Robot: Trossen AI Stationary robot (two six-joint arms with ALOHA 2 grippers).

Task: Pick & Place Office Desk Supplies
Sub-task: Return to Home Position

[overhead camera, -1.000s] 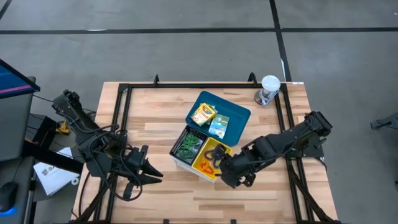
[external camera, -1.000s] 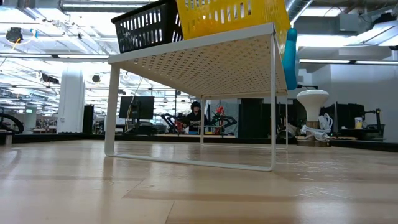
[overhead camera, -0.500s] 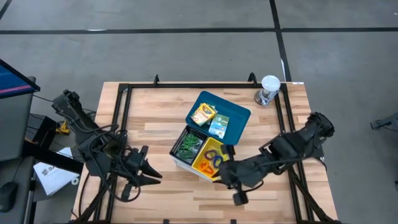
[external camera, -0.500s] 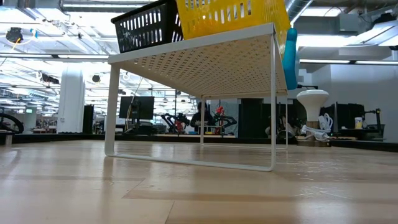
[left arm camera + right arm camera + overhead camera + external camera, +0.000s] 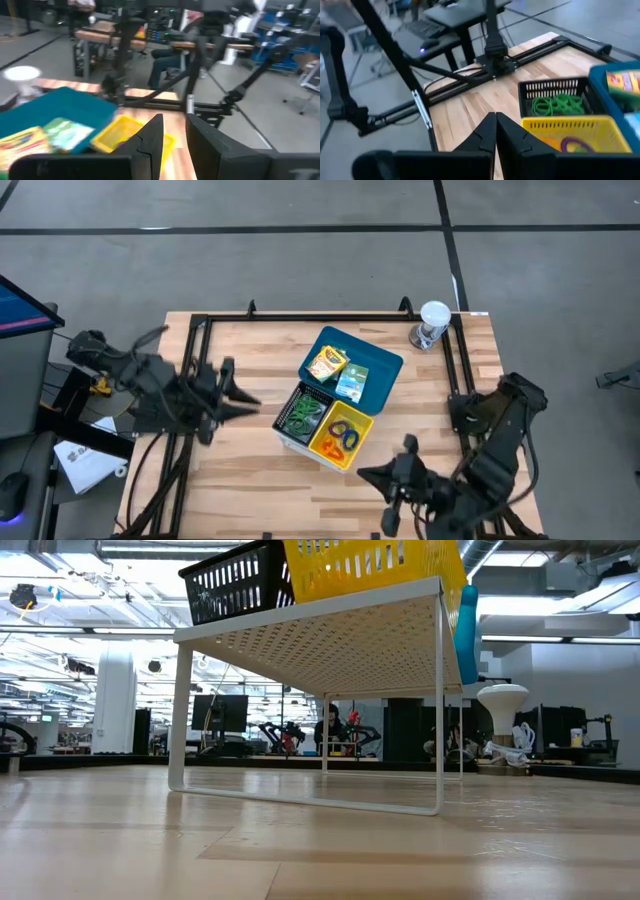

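A yellow-orange crayon box (image 5: 326, 363) is laid flat in the blue bin (image 5: 384, 361), and a small green card box (image 5: 352, 381) is set flat just beside it. Olive green bands (image 5: 303, 415) are heaped loosely in the black bin (image 5: 550, 89). In the adjoining yellow bin (image 5: 570, 127), a purple loop (image 5: 345, 430) and a blue loop lie together, beside separate orange loops.

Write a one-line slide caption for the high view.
Blue bin, black bin and yellow bin hold sorted supplies mid-table; left gripper and right gripper hang clear of them.
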